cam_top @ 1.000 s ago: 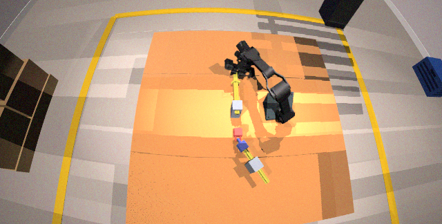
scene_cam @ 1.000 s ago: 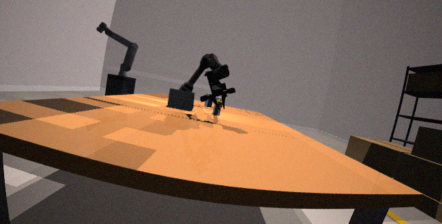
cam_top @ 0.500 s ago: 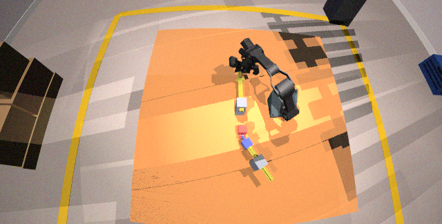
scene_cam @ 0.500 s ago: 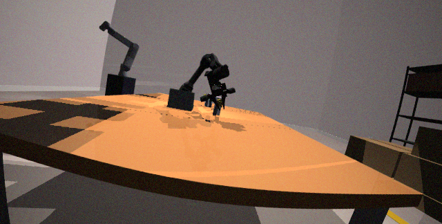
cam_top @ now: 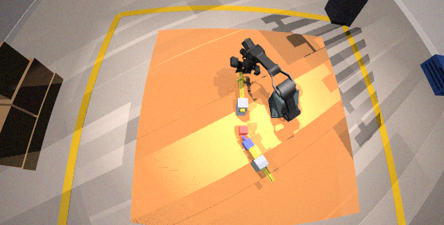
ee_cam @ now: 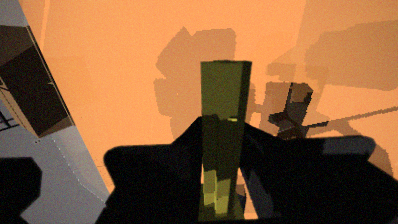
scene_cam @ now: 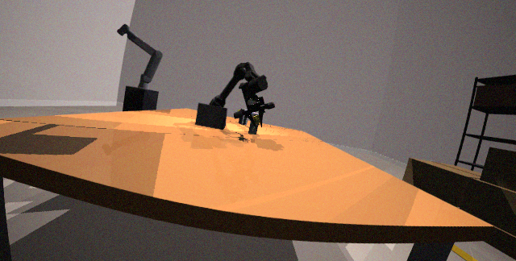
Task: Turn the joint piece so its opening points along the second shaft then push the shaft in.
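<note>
The second shaft (cam_top: 241, 91) (ee_cam: 225, 90) is yellow and runs through its grey-white block (cam_top: 242, 103). Its near end shows at the block's lower face in the top view. My gripper (cam_top: 241, 73) (ee_cam: 214, 120) is shut on this shaft toward its far end. The red joint piece (cam_top: 243, 130) stands apart from the shaft's end, roughly in line with it; its opening is too small to make out. A blue hinge part (cam_top: 248, 144) links it to the first shaft (cam_top: 254, 153), which runs at an angle through its block (cam_top: 259, 162).
The arm's base (cam_top: 284, 105) (scene_cam: 211, 115) stands beside the second shaft's block, on the orange table top (cam_top: 180, 79) (scene_cam: 282, 180). Off the table are shelving (cam_top: 31, 114), a black pedestal (cam_top: 348, 1) and a blue crate (cam_top: 435, 76).
</note>
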Tool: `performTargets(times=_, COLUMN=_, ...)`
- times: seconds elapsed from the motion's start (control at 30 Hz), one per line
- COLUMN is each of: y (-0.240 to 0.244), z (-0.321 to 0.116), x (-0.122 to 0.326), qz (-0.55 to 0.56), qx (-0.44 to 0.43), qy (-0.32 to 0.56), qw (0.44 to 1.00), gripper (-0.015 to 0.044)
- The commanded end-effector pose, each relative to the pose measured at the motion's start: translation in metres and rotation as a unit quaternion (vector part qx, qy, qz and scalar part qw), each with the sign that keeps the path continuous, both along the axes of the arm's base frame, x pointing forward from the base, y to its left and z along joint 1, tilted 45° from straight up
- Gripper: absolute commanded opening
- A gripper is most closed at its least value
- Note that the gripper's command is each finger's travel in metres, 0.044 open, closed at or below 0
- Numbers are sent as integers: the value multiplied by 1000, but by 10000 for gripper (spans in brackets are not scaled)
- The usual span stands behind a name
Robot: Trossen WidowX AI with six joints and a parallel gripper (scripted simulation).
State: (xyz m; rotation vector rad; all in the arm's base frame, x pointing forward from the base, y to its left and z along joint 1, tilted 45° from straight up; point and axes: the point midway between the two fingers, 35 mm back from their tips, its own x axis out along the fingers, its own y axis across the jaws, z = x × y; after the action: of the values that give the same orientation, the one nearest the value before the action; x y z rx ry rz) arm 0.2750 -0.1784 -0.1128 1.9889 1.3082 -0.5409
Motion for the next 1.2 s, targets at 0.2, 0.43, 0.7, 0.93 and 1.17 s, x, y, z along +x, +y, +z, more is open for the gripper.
performTargets(times=0.2, y=1, z=0, x=1, qz=11, qx=0, qy=14, qw=1000, gripper=0)
performTargets(times=0.43, y=5, z=0, x=2, qz=58, qx=0, qy=68, qw=996, gripper=0)
performTargets(times=0.7, y=12, z=6, x=1, qz=111, qx=-1, qy=124, qw=986, gripper=0)
performTargets(times=0.93, y=18, z=13, x=1, qz=141, qx=-2, qy=153, qw=978, gripper=0)
performTargets(times=1.17, y=26, z=21, x=0, qz=154, qx=-2, qy=166, qw=974, gripper=0)
